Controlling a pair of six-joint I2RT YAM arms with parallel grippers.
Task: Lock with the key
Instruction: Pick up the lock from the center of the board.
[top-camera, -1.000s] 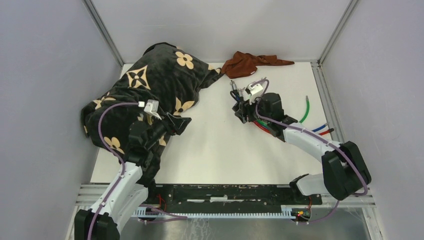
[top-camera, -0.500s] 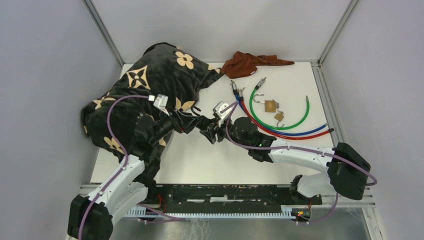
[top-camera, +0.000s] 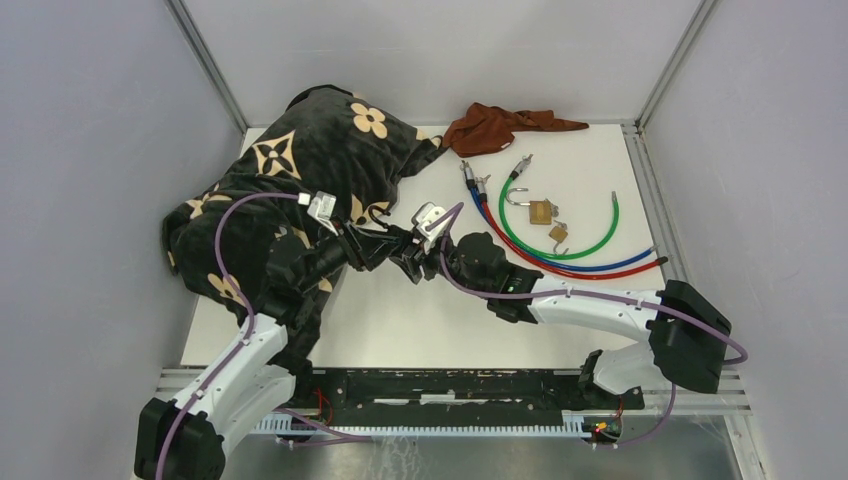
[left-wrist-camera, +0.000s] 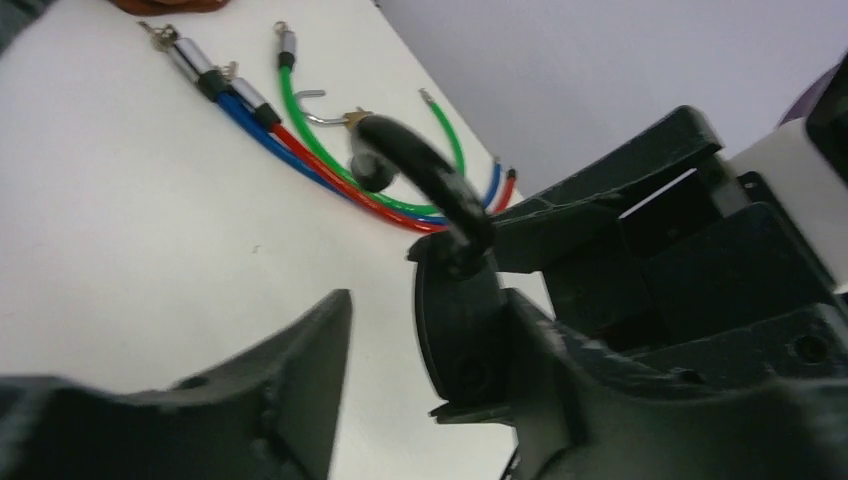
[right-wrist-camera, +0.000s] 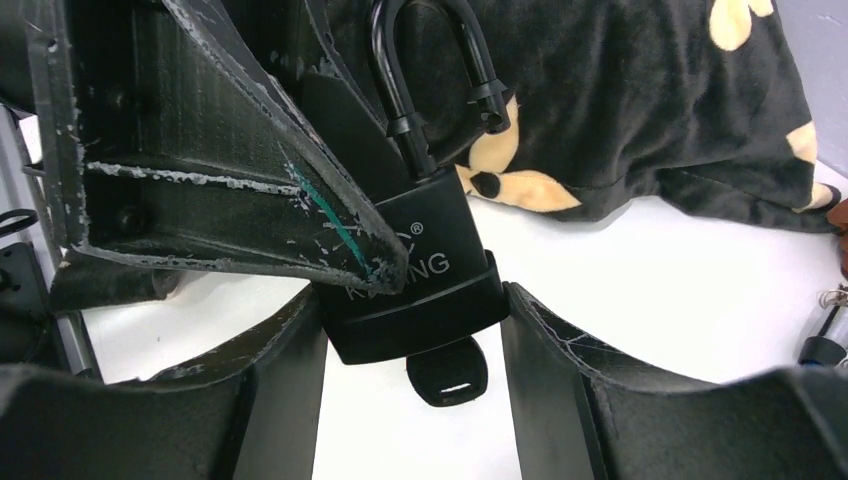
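A black padlock with its shackle raised has a black-headed key in its underside. My right gripper is shut on the sides of the padlock body and holds it above the table, mid-left in the top view. My left gripper meets it from the left. In the left wrist view the padlock is edge-on between the open left gripper fingers, against the right finger, with a gap to the left finger.
A black flowered blanket covers the table's left side. Green, blue and red cable loops lie at the right with two brass padlocks inside them. A brown cloth lies at the back edge.
My right gripper has carried the black padlock from the cables at the right to the table's middle. My left gripper has reached out to meet it and now brackets the padlock.
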